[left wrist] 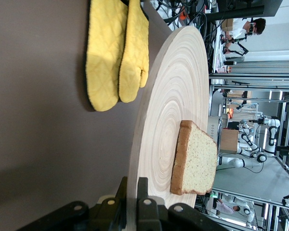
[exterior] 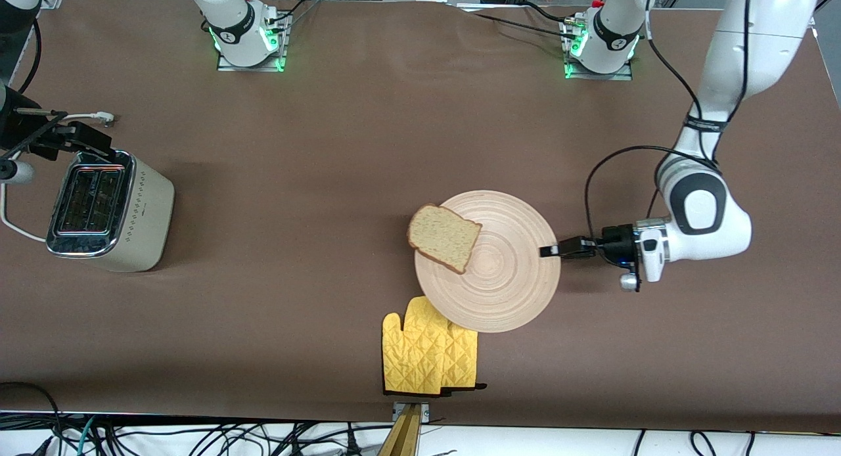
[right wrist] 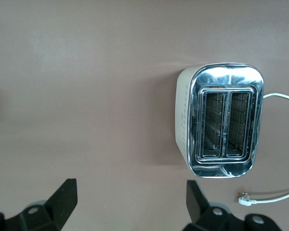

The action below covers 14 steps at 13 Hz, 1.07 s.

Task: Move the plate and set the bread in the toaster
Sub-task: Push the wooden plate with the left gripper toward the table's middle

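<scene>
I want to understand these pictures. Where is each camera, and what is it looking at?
Front view: high across the table, facing both arms; the left gripper clamps the plate.
Left wrist view: on the left arm, along the plate toward the bread.
Right wrist view: on the right arm, its open fingers above the toaster.
Shared: plate, bread, toaster.

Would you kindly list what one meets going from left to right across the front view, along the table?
Toaster → bread → plate → left gripper, shut on the plate's rim.
</scene>
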### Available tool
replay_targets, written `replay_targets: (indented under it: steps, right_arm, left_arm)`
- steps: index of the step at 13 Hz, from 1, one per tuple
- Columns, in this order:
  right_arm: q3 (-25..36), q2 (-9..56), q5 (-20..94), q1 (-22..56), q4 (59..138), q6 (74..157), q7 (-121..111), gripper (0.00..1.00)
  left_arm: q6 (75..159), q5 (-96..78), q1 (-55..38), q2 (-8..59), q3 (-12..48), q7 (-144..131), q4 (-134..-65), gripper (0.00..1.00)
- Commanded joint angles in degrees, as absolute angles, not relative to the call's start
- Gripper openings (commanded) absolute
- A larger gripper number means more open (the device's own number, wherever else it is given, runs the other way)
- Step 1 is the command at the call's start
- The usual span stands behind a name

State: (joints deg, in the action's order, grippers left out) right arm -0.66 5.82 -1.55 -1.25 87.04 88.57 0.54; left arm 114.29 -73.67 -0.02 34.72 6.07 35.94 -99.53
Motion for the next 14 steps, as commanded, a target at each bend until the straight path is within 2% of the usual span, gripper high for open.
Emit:
replay_targets:
  steps: [1,6,9,14]
  right_arm:
    - [-0.8,6.7,-0.8,-1.6,85.9,88.3,1.0,1.00]
    - [-0.8,6.5,-0.9,-1.5,85.9,88.4,1.8,1.00]
    - [-0.9,6.6,-0.9,-1.5,85.9,88.3,1.6,1.00]
    - [-0.9,6.5,-1.0,-1.5,85.9,88.3,1.8,1.00]
  left_arm:
    - [117.4,-79.9,-4.6,32.3,5.2,36.5,-102.7,0.00]
    - [120.1,-87.5,-10.7,33.3,5.2,37.2,-106.2,0.00]
    - [125.6,-91.8,-17.1,34.1,3.4,40.3,-107.3,0.00]
    - [125.7,-92.4,-21.6,35.3,0.8,40.7,-107.6,0.00]
